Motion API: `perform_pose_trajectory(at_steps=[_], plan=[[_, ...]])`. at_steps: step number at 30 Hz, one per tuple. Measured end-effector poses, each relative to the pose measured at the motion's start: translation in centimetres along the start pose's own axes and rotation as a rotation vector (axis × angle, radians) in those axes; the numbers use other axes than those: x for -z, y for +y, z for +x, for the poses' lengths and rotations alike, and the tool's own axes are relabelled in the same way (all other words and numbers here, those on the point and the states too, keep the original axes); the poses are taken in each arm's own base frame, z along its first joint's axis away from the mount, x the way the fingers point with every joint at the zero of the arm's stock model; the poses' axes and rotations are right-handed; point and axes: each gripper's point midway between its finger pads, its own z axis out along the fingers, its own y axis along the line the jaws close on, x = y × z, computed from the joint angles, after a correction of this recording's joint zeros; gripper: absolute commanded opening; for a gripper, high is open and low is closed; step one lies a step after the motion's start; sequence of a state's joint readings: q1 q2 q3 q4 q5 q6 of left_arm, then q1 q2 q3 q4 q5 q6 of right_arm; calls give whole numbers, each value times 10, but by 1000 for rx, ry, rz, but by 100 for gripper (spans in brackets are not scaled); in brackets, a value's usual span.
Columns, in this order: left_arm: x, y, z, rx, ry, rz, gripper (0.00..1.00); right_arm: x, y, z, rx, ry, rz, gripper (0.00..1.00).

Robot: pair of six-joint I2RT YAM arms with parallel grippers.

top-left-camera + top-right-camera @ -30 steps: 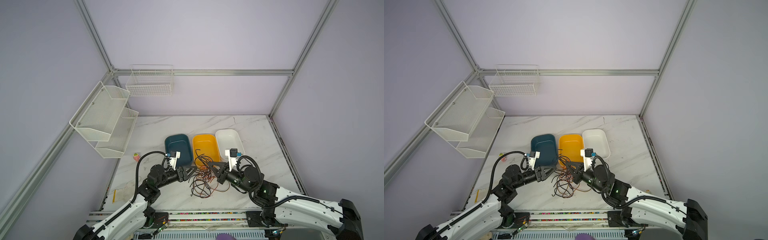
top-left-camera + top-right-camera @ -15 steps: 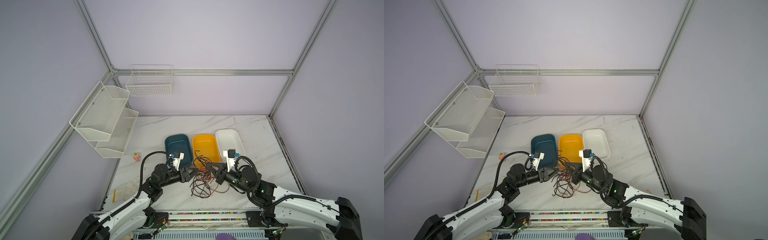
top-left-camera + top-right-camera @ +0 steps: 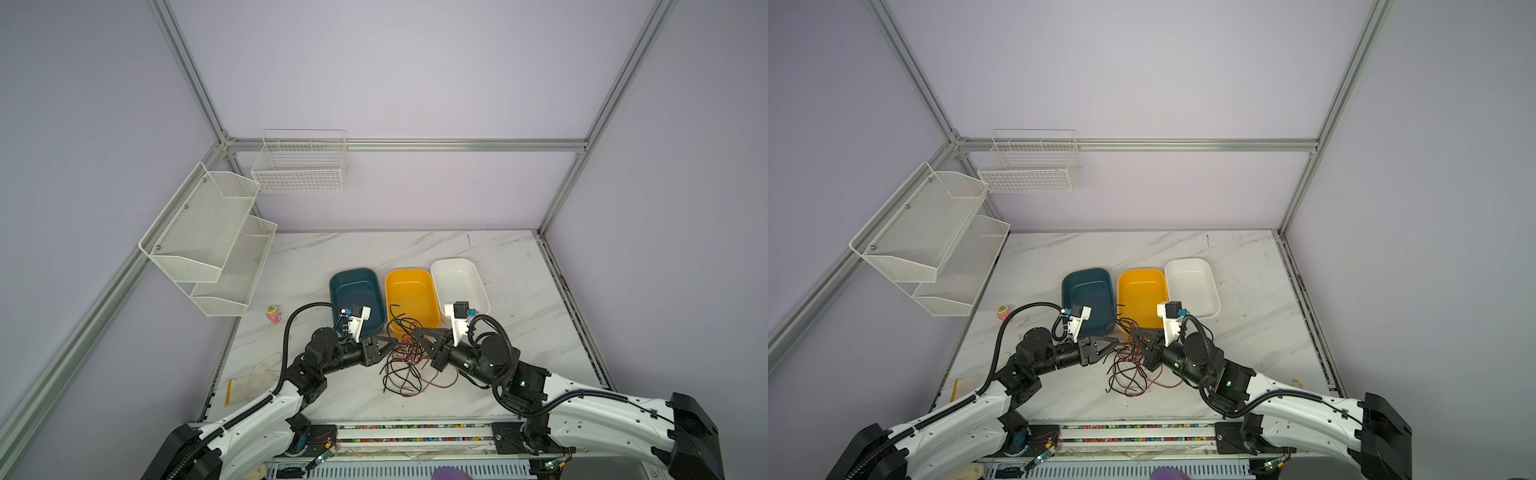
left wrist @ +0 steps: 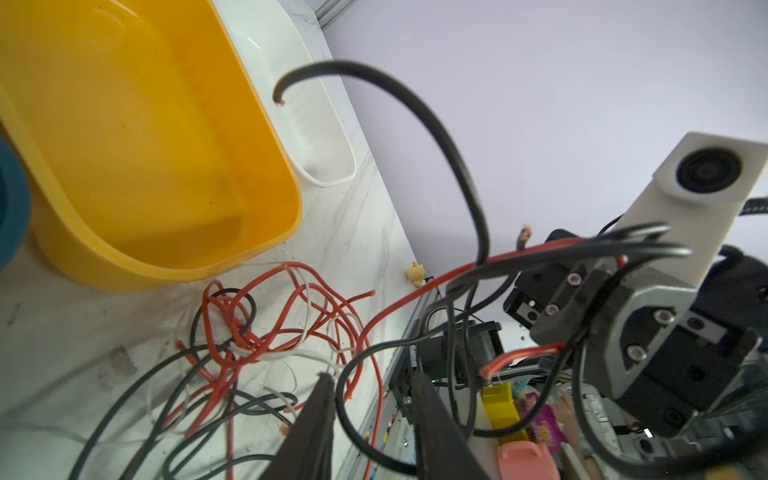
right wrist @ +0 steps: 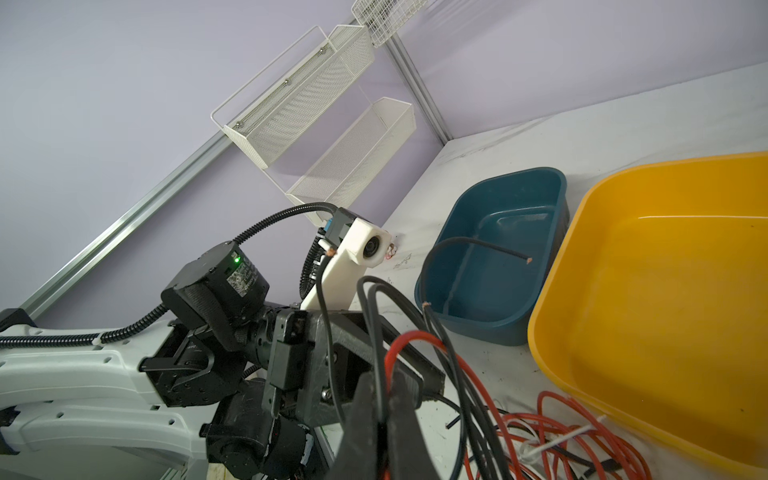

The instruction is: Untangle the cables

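Note:
The cables lie in a loose tangle of black, orange-red and white strands on the marble table, in front of the yellow bin. My right gripper is shut on a black strand and a red strand, and holds them up above the pile; in its wrist view the gripper pinches them between the fingertips. My left gripper faces it from the left. In the left wrist view that gripper has its jaws apart, with a black cable loop passing through the gap.
A teal bin, a yellow bin and a white bin stand in a row just behind the tangle. White mesh shelves and a wire basket hang on the walls. A small pink toy and a pale cloth lie at the left.
My left gripper has moved slightly right and down beside the tangle, and its jaws have narrowed around a black loop. The right gripper has stayed shut on its strands, almost still.

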State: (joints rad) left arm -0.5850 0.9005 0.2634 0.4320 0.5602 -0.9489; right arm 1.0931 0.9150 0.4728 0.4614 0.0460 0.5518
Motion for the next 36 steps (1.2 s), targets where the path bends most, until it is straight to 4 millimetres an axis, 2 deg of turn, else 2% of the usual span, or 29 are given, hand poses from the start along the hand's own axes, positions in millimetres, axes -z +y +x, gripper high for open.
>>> perform_pose_trajectory(at_steps=[4, 11, 18, 19, 20, 22, 23, 26, 30, 36], plan=[[0, 0, 0, 5, 1, 1, 1, 0, -1, 3, -1, 7, 1, 0], [0, 0, 0, -6, 1, -2, 0, 6, -13, 16, -19, 26, 21, 0], [8, 2, 4, -37, 6, -31, 0, 21, -15, 7, -46, -25, 17, 0], [9, 2, 4, -38, 4, -38, 3, 22, -14, 7, -47, -29, 14, 0], [10, 3, 4, -42, 2, -45, 13, 23, -14, 7, -48, -30, 13, 0], [12, 3, 4, -44, -3, -53, 39, 23, -15, 8, -47, -27, 15, 0], [13, 2, 4, -52, -6, -53, 45, 22, -16, 9, -47, -23, 17, 0], [15, -1, 3, -53, -12, -44, 53, 20, -18, 13, -45, -11, 23, 0], [20, -13, -1, -68, -32, -7, 58, 20, -18, 13, -45, -9, 26, 0], [23, -39, -14, -69, -83, 92, 60, 17, -19, 17, -45, 3, 24, 0]])
